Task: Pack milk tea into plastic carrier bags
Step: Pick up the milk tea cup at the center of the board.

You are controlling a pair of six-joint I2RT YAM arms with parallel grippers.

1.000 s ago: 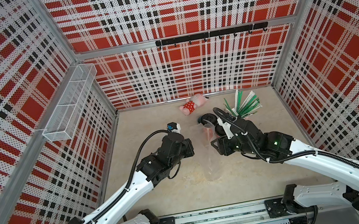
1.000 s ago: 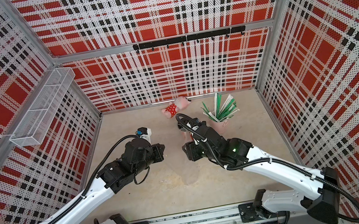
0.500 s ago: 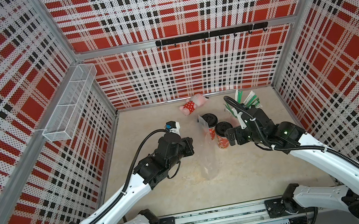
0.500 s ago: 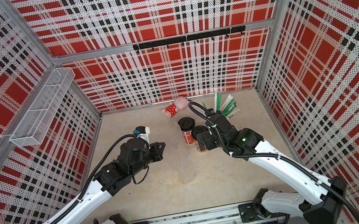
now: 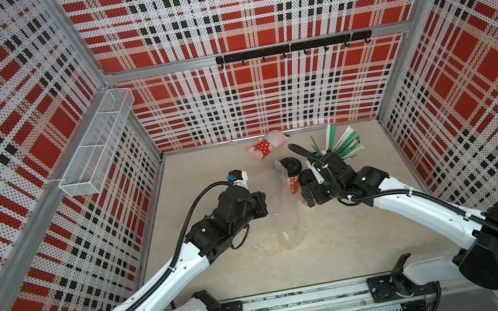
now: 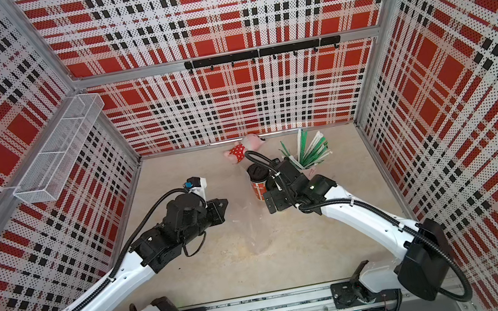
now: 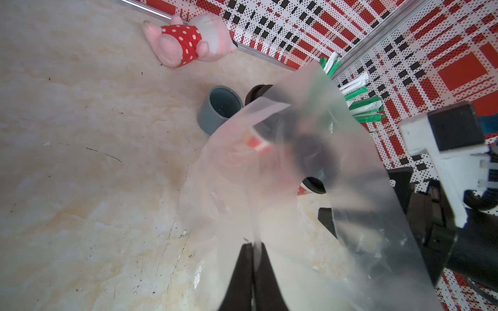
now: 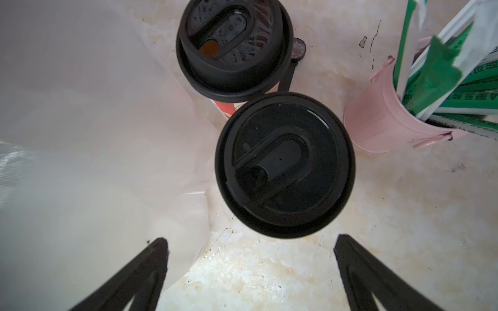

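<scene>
**Work cell from above and from both wrists.** Your left gripper (image 7: 253, 246) is pinched fully together on an edge of the plastic carrier bag (image 7: 272, 204). The bag's clear, crinkled film rises past the fingertips and drapes down onto the table (image 7: 80, 161). In a top view the bag (image 5: 286, 215) stands as a pale sheet between the two arms, just ahead of the left gripper (image 5: 261, 204). Your right gripper (image 8: 250, 239) is spread wide and has hold of nothing. Its two dark fingers (image 8: 148, 261) flank bare table, and the black lid of the nearer milk tea cup (image 8: 285, 167) lies just ahead of the gap. The farther milk tea cup (image 8: 234, 45) stands upright close beside it, at the edge of the film. In a top view both cups sit toward the back of the table. The farther milk tea cup (image 5: 291, 173) is against the bag's upper edge, and the nearer milk tea cup (image 5: 306, 177) is partly covered by the right gripper (image 5: 307, 196). In the left wrist view the farther cup's red and white wall (image 7: 254, 142) shows blurred through the film. That cup is not inside the bag but only behind it. Also on the table are a pink cup of straws (image 8: 382, 129), a grey-blue cup (image 7: 219, 107) and a plush toy (image 5: 265, 148) by the back wall.
</scene>
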